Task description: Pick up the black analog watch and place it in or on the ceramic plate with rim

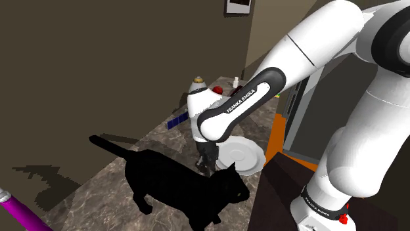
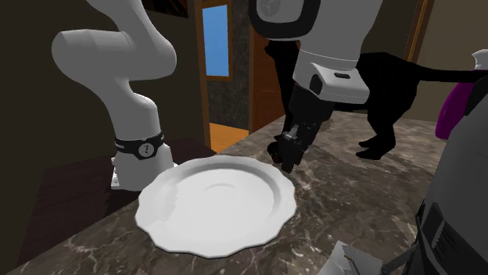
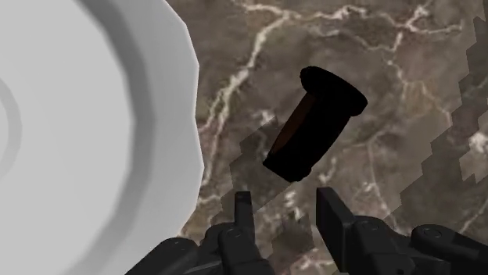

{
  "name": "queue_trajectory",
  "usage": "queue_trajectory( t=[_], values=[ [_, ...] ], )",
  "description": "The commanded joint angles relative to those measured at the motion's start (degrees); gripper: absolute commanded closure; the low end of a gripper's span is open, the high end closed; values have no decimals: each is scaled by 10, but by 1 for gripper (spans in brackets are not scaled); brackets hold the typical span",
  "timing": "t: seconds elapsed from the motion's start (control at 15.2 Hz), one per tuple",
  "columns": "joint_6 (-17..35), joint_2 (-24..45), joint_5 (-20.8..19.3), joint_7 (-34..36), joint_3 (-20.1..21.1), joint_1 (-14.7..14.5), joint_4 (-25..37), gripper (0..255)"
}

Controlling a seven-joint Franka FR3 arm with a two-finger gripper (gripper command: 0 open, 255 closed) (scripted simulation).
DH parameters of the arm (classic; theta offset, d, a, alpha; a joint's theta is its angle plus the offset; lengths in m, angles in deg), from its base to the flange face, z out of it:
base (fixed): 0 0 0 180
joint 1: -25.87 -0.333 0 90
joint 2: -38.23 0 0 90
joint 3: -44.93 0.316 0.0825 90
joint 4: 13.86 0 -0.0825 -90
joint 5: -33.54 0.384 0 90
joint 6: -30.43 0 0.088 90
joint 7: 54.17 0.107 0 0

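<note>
The black watch (image 3: 313,125) lies on the dark marble counter (image 3: 391,94), just beyond my fingertips and beside the plate's rim. It is a dark band with a round end, and it is not between the fingers. My black gripper (image 3: 285,201) hovers low over the counter with its fingers apart and nothing clasped. In the second exterior view the gripper (image 2: 288,158) points down at the counter right by the far edge of the white scalloped plate (image 2: 211,234). In the shoulder view the gripper (image 1: 209,164) hangs next to the plate (image 1: 244,156), partly behind the cat.
A black cat figure (image 1: 184,190) stands on the counter close to the gripper, also visible as the cat (image 2: 391,86) behind the arm. A magenta object (image 1: 20,213) lies at the near corner. Small bottles (image 1: 197,84) stand at the back. A grey object (image 2: 461,195) fills the second exterior view's right.
</note>
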Motion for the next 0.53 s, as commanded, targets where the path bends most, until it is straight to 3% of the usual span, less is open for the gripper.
queue_trajectory(
  t=[0.0,0.2,0.26,0.46],
  values=[
    [37,-56,26,62,4,-3,-50,0],
    [128,-220,88,295,57,-18,-182,0],
    [136,-239,95,327,71,-17,-194,0],
    [170,-211,94,329,80,-12,-200,0]
  ],
)
